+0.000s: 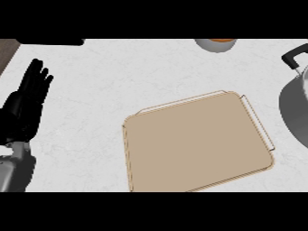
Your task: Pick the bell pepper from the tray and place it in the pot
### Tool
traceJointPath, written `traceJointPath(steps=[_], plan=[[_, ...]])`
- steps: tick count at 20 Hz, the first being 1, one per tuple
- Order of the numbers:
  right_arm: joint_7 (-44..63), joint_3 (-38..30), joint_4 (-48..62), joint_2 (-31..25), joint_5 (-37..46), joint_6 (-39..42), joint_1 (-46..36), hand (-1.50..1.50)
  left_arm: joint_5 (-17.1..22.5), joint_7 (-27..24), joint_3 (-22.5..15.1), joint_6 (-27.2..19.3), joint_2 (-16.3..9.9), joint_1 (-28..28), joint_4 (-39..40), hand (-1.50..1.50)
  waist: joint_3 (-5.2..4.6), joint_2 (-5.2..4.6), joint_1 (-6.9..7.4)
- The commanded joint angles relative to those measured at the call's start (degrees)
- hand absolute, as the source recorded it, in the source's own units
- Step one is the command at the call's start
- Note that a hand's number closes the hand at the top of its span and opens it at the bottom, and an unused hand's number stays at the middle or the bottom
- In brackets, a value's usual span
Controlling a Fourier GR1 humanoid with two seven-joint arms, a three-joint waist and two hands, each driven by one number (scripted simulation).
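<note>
Beige tray, steel pot, left hand resting

The robot's left hand shows near the view's 9 o'clock edge, open, its black fingers straight and pointing toward 12 o'clock. Its grey forearm enters from about 8 o'clock. The right hand is out of view.

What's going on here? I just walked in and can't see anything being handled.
Nothing in view is being handled right now. The left hand rests open, fingers up, at the view's left edge; the right hand is out of view. The tan tray lies on the white counter with no bell pepper visible on it. The grey pot is cut off at the right edge; its inside barely shows.
</note>
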State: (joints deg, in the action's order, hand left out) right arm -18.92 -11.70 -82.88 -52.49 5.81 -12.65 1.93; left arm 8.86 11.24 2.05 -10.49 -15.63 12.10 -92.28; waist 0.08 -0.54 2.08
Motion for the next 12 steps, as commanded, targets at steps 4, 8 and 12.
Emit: traceJointPath(steps=[4, 8, 12], plan=[[-10.92, 6.65, 26.72, 6.03, 10.34, -3.47, -16.90, 1.50, -1.00, 1.57, -0.59, -0.33, 0.68, 0.36, -1.75, 0.00, 0.06, 0.01, 0.24], [-8.26, 6.80, 36.98, 6.06, 8.57, 5.04, -23.96, 1.50, -1.36, 4.79, -0.34, -1.37, 0.41, 1.77, -3.63, 0.00, 0.06, 0.05, 0.33], [-14.83, 6.93, 45.79, 8.75, 7.32, 11.00, -26.42, -1.50, -1.17, 1.55, 0.34, 0.13, 0.53, 2.17, -0.15, 0.00, 0.08, -0.05, -0.21]])
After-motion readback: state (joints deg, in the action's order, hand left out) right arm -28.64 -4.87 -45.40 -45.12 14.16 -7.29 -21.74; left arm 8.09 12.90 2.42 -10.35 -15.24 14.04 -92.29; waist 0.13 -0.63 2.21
